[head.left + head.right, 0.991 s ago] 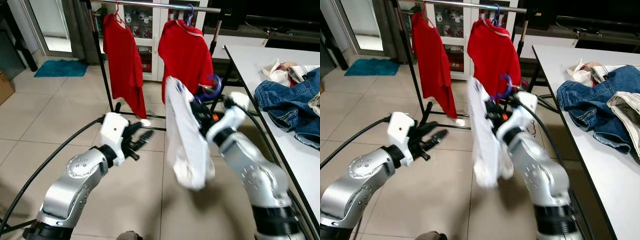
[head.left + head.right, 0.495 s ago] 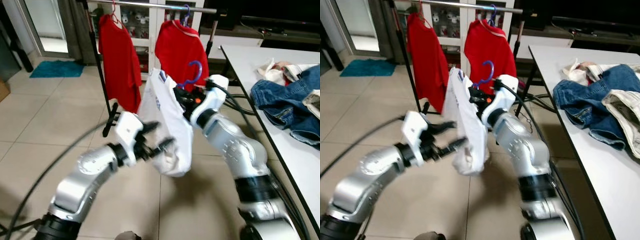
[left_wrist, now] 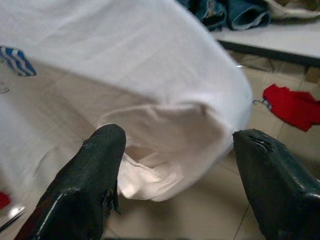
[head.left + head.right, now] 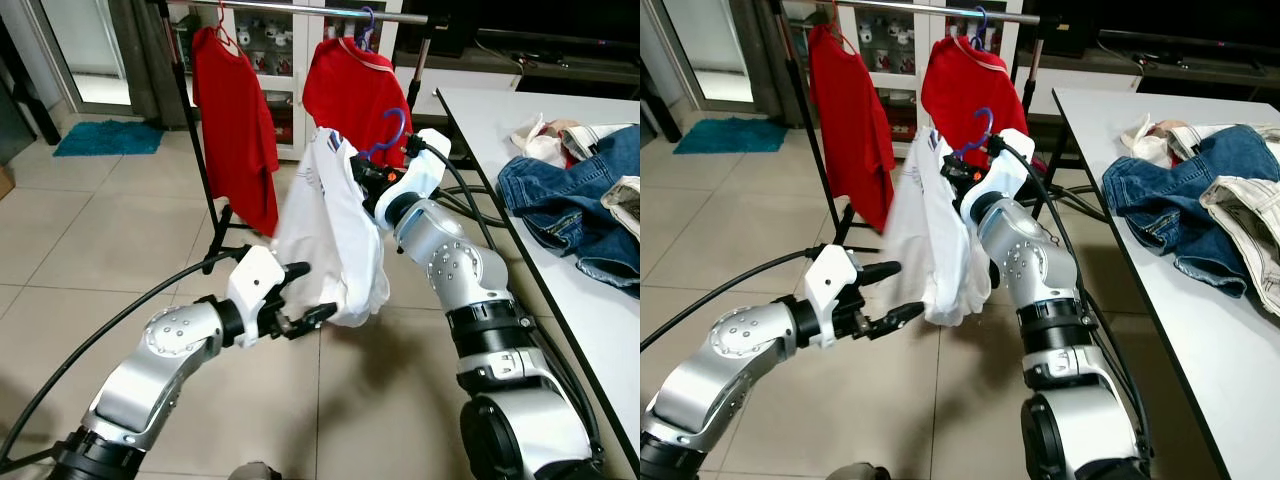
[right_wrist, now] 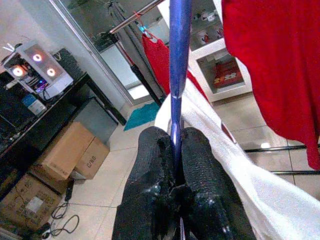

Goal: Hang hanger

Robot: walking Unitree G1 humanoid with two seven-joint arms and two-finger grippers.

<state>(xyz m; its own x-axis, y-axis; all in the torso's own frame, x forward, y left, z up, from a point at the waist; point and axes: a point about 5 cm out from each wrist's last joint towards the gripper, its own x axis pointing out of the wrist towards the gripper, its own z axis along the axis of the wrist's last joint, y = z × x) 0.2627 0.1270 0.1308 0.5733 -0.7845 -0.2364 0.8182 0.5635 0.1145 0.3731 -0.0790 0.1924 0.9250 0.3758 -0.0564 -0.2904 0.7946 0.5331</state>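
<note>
A white shirt hangs on a blue hanger, whose hook points up in front of the clothes rail. My right gripper is shut on the hanger's neck; in the right wrist view the fingers pinch the blue hanger stem. My left gripper is open beside the shirt's lower part, fingers apart; in the left wrist view the fingertips sit close to the white shirt cloth. Two red shirts hang on the rail.
A white table on the right carries blue jeans and other clothes. The rack's black upright and foot stand on the tiled floor. A teal mat lies far left. A black cable loops by my left arm.
My right gripper has lifted the hanger and shirt up and toward the rail. The left gripper has come in beside the shirt's lower part. The camera has shifted a little.
</note>
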